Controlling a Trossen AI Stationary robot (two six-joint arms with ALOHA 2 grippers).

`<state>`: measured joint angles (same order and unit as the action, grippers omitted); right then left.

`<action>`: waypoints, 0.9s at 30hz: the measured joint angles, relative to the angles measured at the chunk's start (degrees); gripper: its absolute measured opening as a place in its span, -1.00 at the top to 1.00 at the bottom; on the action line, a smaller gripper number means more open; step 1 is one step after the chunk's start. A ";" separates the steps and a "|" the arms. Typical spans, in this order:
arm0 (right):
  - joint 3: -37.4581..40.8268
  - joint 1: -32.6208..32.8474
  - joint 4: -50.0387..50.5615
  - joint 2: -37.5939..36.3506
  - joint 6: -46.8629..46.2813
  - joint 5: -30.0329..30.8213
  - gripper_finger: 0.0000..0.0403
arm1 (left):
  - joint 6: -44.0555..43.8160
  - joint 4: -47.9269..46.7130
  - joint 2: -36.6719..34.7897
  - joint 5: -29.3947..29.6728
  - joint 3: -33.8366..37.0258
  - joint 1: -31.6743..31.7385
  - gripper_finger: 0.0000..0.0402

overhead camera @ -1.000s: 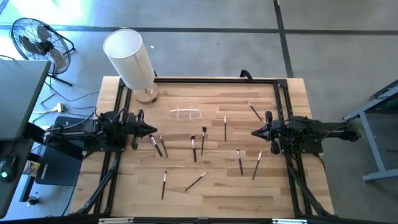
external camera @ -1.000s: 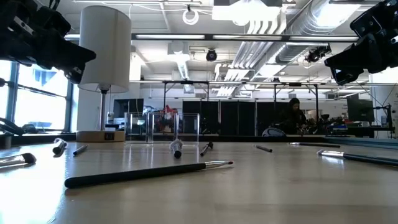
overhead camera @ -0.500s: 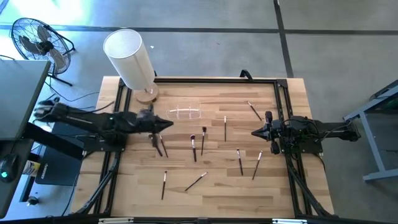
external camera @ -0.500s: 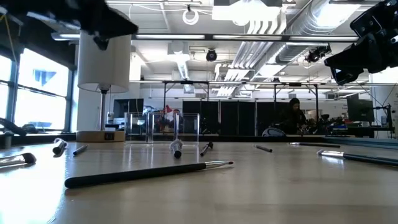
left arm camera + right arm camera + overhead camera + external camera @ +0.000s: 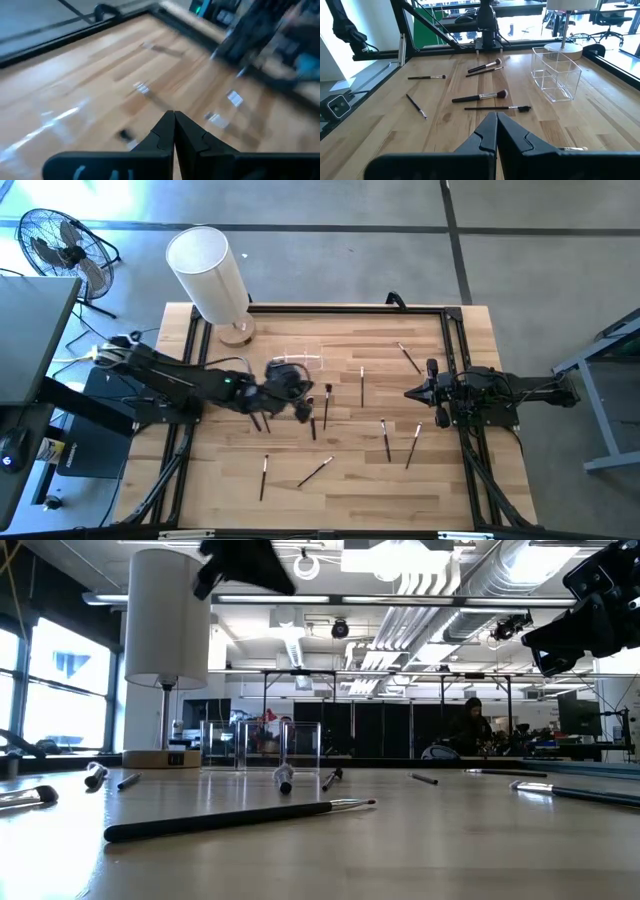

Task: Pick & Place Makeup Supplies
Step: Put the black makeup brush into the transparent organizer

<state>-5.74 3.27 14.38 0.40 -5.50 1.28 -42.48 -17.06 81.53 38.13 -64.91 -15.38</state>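
Several thin makeup brushes [image 5: 326,406] lie flat and scattered on the wooden table; the right wrist view shows some [image 5: 480,96], and one lies in the foreground of the low view [image 5: 235,818]. My left gripper [image 5: 303,406] is shut and empty. It hovers high over the brushes at the table's middle, just near of the clear holder [image 5: 297,362], and shows at the top of the low view [image 5: 247,565]. In its own blurred wrist view the left gripper [image 5: 174,126] has its fingers together. My right gripper [image 5: 408,392] waits shut at the right side, raised above the table [image 5: 562,640].
A tall white cylinder [image 5: 210,272] on a round wooden base stands at the far left corner. The clear plastic holder [image 5: 556,75] stands on the table's far middle. A black frame rail [image 5: 345,309] runs around the table's edges. A fan [image 5: 60,242] stands on the floor beyond the left corner.
My left arm has swung out from the table's left edge toward the middle, its gripper passing over the left brushes and rising in the low view. Its wrist view is blurred. The brushes and the right arm have stayed still.
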 joint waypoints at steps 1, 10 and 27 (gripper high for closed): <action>0.00 0.00 0.02 0.00 0.00 0.00 1.00 | -2.24 -0.43 1.60 0.15 -1.84 0.00 1.00; 0.00 0.02 0.00 0.00 0.00 0.00 1.00 | -36.44 -31.04 13.83 -8.07 -19.22 2.17 1.00; 0.00 0.02 0.02 0.00 0.00 0.00 1.00 | -45.02 -33.94 27.81 -28.68 -21.02 11.23 0.87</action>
<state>-5.74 3.29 14.39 0.40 -5.50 1.28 -87.50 -50.99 109.34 9.45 -85.92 -4.14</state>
